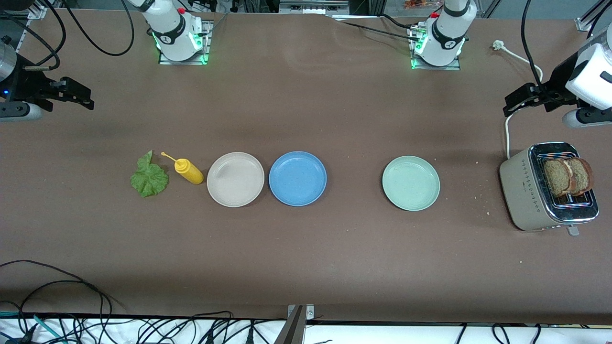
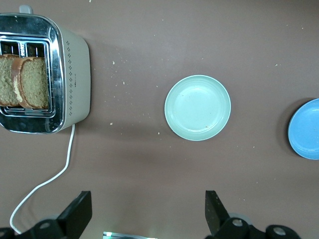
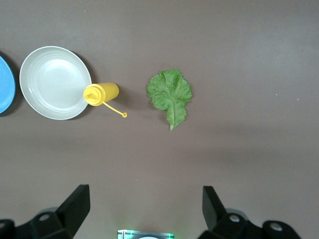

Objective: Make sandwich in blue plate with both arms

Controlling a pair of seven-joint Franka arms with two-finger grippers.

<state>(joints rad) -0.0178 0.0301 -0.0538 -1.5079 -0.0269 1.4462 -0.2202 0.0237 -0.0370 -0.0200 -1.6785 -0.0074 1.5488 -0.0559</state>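
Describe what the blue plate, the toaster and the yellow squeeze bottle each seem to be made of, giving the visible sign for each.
Blue plate: probably matte plastic; even colour, dull sheen, no glaze glare.
Toaster: beige sides look painted metal or plastic, unclear which; its top looks like polished metal, since it mirrors its surroundings.
Yellow squeeze bottle: likely soft plastic; smooth, uniformly coloured body with a thin moulded nozzle.

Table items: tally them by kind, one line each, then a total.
Plates: 3, beige, blue, pale green
Bread slices: 2, both in the toaster
Toaster: 1
Lettuce leaf: 1
Yellow squeeze bottle: 1
Total: 8
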